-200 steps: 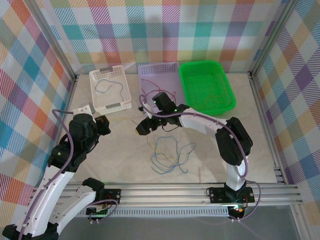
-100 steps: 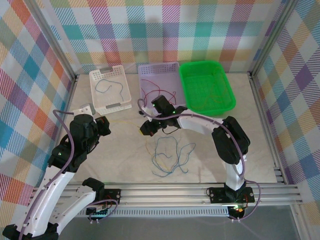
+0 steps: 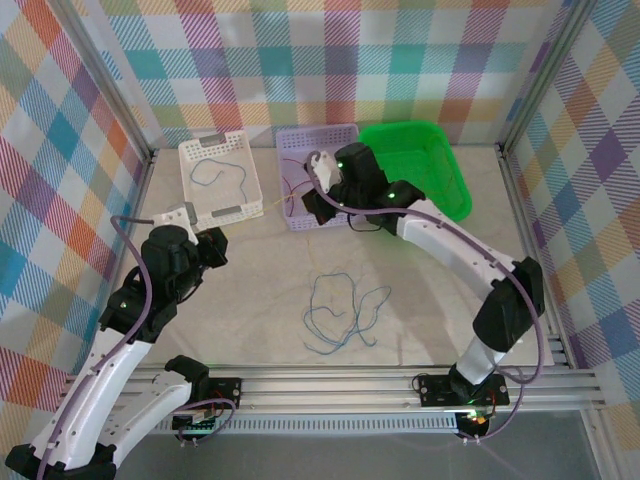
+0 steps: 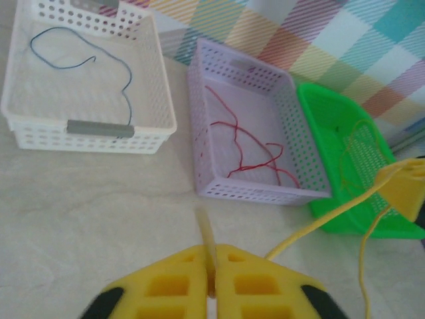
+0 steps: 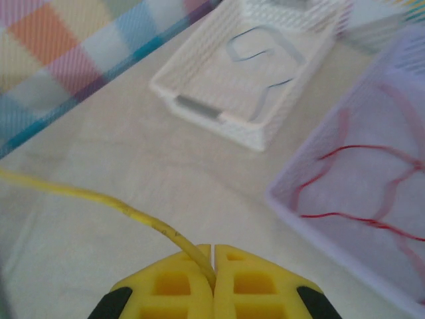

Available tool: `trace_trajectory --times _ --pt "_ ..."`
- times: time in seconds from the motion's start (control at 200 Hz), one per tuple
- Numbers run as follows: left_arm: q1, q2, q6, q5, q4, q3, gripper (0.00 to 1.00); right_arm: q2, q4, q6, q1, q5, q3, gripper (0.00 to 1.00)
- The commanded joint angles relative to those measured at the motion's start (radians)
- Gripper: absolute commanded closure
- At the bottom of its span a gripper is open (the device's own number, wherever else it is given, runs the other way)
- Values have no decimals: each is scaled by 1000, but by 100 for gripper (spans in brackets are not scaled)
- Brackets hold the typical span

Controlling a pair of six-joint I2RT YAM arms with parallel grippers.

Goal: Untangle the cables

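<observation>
Over the surface (image 3: 250, 320) before the baskets | yellow cable (image 4: 330, 217) stretched between left jaws and right jaws, both pinched on it | blue cable (image 4: 126, 83) in white basket (image 4: 86, 141), red cable (image 4: 234, 126) in purple basket (image 4: 252, 193) | judged left: yellow unbinned, blue tangle (image 3: 340, 310) unsorted

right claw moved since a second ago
Yes, the right claw moved farther out and now sits at the near-left corner of the purple basket.

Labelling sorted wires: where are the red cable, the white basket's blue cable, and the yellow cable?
red cable (image 4: 237, 128): left wrist view, middle of the strand.
blue cable (image 4: 127, 78): left wrist view, its right-hand bend.
yellow cable (image 5: 119, 207): right wrist view, mid-span.
</observation>
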Motion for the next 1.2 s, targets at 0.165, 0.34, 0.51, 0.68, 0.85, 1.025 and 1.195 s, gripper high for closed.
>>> trace_trajectory --times 0.165,0.34,0.51,0.68,0.85,1.025,1.195 --pt "10 -5 29 -49 -40 -10 59 -34 -86 -17 -192 275 114 100" --pt "11 -5 31 -52 -40 -12 49 0 -79 -20 -268 393 198 100" --pt "10 -3 33 -47 -37 -16 48 53 12 -10 -337 515 230 100" --pt "10 0 38 -42 -36 -21 48 95 181 0 -387 624 187 100" --pt "10 7 40 -42 -31 -22 48 148 297 28 -434 652 145 100" --pt "10 9 43 -43 -30 -23 48 155 405 84 -487 682 -7 100" --pt "10 22 44 -35 -25 -21 48 189 445 86 -497 713 -122 100"
